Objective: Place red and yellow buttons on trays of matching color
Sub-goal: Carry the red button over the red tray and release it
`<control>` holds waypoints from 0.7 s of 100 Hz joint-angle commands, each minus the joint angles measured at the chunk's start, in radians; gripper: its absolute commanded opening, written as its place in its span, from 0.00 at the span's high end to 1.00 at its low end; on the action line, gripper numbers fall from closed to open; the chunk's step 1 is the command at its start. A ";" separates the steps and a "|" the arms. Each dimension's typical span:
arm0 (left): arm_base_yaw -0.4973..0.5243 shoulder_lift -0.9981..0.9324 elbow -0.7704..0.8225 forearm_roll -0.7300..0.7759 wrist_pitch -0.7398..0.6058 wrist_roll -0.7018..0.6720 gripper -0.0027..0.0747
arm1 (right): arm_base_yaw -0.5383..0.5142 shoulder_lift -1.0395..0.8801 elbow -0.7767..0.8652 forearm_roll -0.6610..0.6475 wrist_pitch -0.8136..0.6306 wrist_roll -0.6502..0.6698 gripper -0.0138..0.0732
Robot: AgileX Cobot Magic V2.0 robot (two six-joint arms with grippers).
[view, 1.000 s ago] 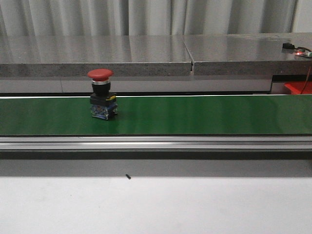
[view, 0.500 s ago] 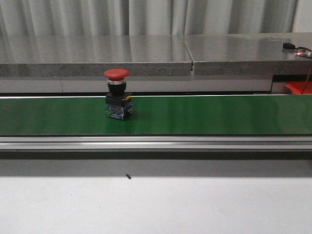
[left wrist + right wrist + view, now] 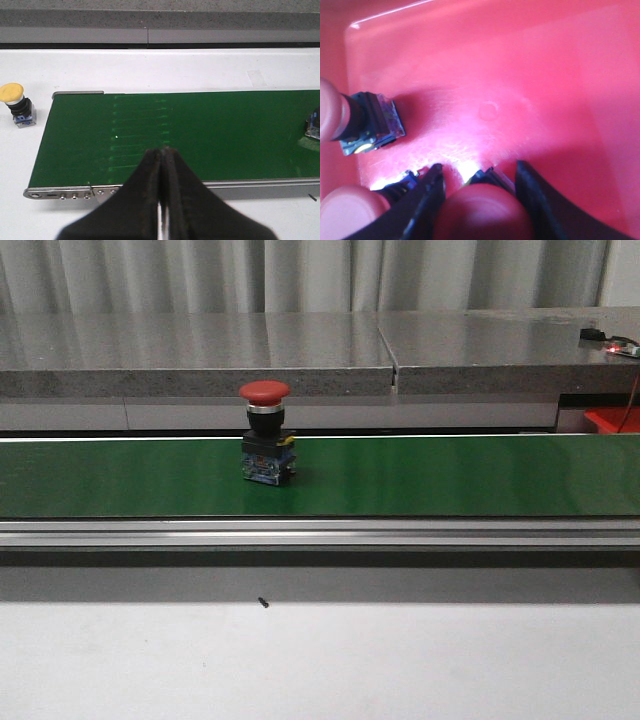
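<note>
The front view shows one red mushroom-head push button with a black and blue body (image 3: 267, 434) standing upright on the green conveyor belt (image 3: 450, 475), left of centre; neither arm appears there. A corner of the red plastic tray (image 3: 610, 420) shows at the far right, beyond the belt, below a grey stone ledge (image 3: 300, 350).

Only the left wrist view shows the left gripper (image 3: 161, 155), its black jaws pressed together and empty over the near edge of the belt. It also shows a yellow mushroom-head push button (image 3: 17, 102) standing on the white bench (image 3: 200, 67) just off the belt's end, and part of a blue button base at the opposite edge of the frame.

Only the right wrist view shows the tray's inside: the right gripper (image 3: 477, 187) has its jaws clamped on a red button cap (image 3: 480, 212), with two more red-capped buttons lying close by on the tray floor.

Compared with a second ago, the red button on the belt has travelled rightward.
</note>
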 commanded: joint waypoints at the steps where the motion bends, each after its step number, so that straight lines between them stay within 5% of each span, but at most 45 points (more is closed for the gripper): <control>1: -0.008 -0.003 -0.027 -0.010 -0.072 0.001 0.99 | -0.003 -0.055 -0.037 0.041 -0.048 -0.013 0.63; 44: -0.008 -0.003 -0.027 -0.010 -0.072 0.001 0.99 | -0.003 -0.024 -0.037 0.046 -0.047 -0.016 0.62; 70: -0.008 -0.003 -0.027 -0.010 -0.072 0.001 0.99 | -0.004 -0.024 -0.037 0.046 -0.053 -0.016 0.26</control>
